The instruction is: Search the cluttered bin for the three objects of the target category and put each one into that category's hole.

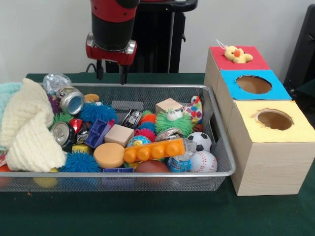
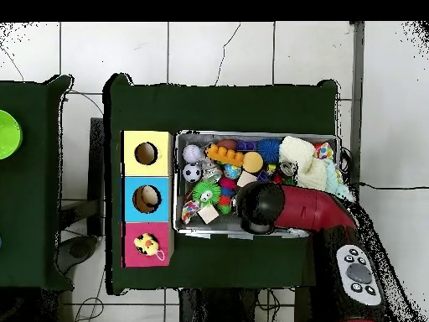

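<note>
From overhead the arm (image 2: pixel 289 208) hides my gripper (image 1: pixel 111 73); in front, its fingers hang apart, holding nothing, above the bin (image 1: pixel 224 156)'s far rim. The yellow duckling (image 1: pixel 236 54) sits over the red box (image 1: pixel 256 62)'s hole, perhaps partly inside. A cream cloth (image 1: pixel 27 125) covers the bin's end.

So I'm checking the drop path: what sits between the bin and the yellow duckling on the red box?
In the front view, only bare dark green cloth and the box's wooden side separate the bin from the duckling on the red-topped box.
</note>
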Motion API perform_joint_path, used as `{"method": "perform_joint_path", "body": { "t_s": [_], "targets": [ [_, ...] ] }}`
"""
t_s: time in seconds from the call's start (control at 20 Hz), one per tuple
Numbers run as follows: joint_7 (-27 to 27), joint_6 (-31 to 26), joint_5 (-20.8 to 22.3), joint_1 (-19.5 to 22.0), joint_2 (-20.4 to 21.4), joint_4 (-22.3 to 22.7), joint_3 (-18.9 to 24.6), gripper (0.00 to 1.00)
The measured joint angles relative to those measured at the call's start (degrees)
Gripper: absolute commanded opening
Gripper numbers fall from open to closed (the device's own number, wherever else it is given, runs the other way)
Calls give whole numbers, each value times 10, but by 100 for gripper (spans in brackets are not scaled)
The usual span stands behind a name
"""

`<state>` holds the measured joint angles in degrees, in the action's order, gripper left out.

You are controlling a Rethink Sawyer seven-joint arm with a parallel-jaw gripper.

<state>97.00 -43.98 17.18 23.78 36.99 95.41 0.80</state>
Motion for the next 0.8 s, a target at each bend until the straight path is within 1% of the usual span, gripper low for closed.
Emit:
{"method": "perform_joint_path", "body": {
  "t_s": [0.25,0.4,0.8],
  "targets": [
    [0,1,1,2,7,14,2,100],
    [0,14,16,4,1,33,1,100],
    [0,75,62,18,-43,71,-8,100]
  ]
}}
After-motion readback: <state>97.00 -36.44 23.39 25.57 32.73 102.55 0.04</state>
